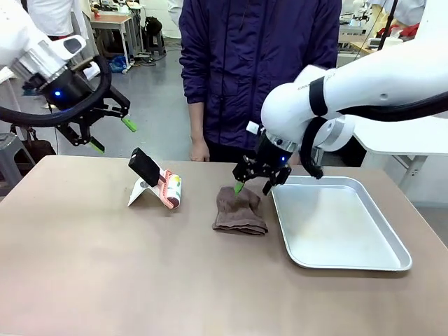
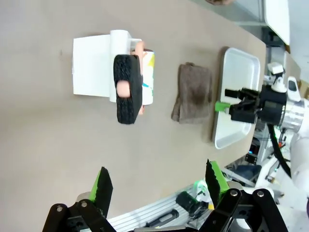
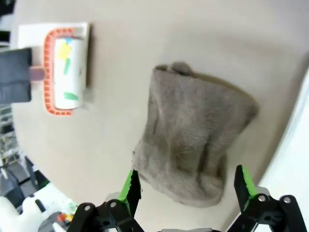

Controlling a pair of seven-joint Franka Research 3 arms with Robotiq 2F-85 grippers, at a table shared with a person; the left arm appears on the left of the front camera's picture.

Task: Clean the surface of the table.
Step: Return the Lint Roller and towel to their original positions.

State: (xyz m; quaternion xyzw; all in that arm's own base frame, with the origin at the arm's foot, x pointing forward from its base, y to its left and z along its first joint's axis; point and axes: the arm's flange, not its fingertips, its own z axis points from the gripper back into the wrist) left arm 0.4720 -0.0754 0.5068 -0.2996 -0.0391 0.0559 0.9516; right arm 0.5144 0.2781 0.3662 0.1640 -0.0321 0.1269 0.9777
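Right gripper (image 1: 252,185) hangs low with its jaws spread, pinching nothing; one green pad tip sits at the far edge of a folded brown cloth (image 1: 240,210), contact uncertain. The cloth lies on the table (image 1: 105,273) directly beneath it, and a silver tray (image 1: 381,259) rests just beside it. Left gripper (image 1: 112,134) is raised well above the table, jaws spread and empty. Below and ahead of it stands a lint roller (image 1: 170,189) on its white holder. A person (image 1: 259,63) stands beyond both.
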